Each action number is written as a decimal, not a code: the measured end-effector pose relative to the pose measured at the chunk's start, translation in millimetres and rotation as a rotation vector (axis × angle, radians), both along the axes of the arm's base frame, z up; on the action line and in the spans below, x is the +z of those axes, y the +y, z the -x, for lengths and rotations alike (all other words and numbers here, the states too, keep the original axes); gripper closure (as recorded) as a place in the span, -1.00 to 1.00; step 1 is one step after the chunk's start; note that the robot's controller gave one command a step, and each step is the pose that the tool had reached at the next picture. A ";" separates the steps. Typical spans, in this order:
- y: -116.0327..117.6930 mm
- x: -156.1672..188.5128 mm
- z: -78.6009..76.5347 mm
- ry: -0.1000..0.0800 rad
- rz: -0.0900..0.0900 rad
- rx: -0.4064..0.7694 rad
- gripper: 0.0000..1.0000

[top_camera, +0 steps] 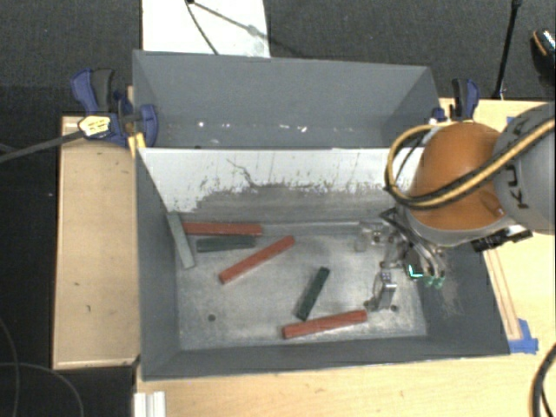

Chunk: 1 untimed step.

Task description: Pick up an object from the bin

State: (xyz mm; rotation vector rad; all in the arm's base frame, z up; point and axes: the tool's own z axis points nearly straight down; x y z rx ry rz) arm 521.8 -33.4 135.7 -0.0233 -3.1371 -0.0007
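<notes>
red bar (325, 325) at front of bin (287, 102), end effector (385, 295) seemingly at bar's right end, opening indiscernible

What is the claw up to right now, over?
Claw low, right part of grey metal bin. Long reddish-brown flat stick by the front wall, its right end beside claw. Short dark green stick lies clear to the left.

The grey bin (278, 102) holds three reddish-brown bars (256, 260) and two dark green bars (312, 292); the wrist cover (452, 181) is orange.
</notes>
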 end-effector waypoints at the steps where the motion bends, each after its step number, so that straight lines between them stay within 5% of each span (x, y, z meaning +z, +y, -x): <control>1: 46.4 -62.1 -29.7 -0.002 -0.002 0.159 -1.00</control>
